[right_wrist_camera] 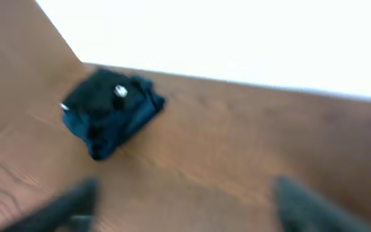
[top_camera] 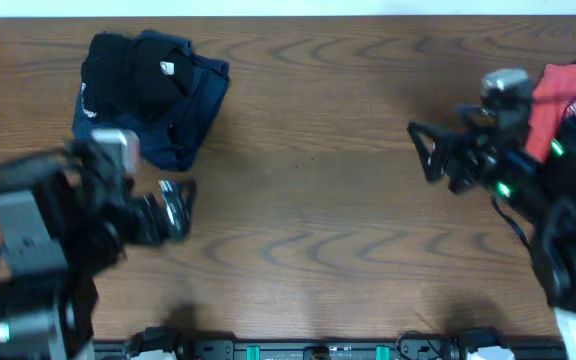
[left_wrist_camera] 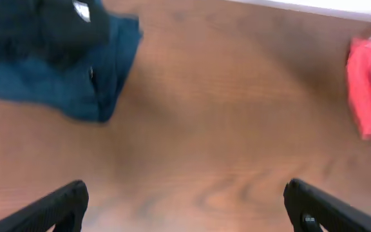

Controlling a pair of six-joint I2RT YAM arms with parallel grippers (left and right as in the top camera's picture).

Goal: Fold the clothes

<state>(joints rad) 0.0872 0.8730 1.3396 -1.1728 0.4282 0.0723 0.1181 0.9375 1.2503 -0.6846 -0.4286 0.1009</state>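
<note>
Black T-shirt [top_camera: 128, 70], soft, limp, is lying ahead-left of gaping empty left hand [top_camera: 180, 205]; right hand [top_camera: 420, 150] likewise; pinching edges likely suits.

The brown wooden worktop [top_camera: 308, 200] carries 2 piles: at far left a navy garment [top_camera: 200, 100] with a black T-shirt [top_camera: 128, 75] on it, and at far right a coral-red T-shirt [top_camera: 550, 100].

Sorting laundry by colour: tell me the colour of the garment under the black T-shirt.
Navy blue; the garment shows best in the overhead view.
</note>
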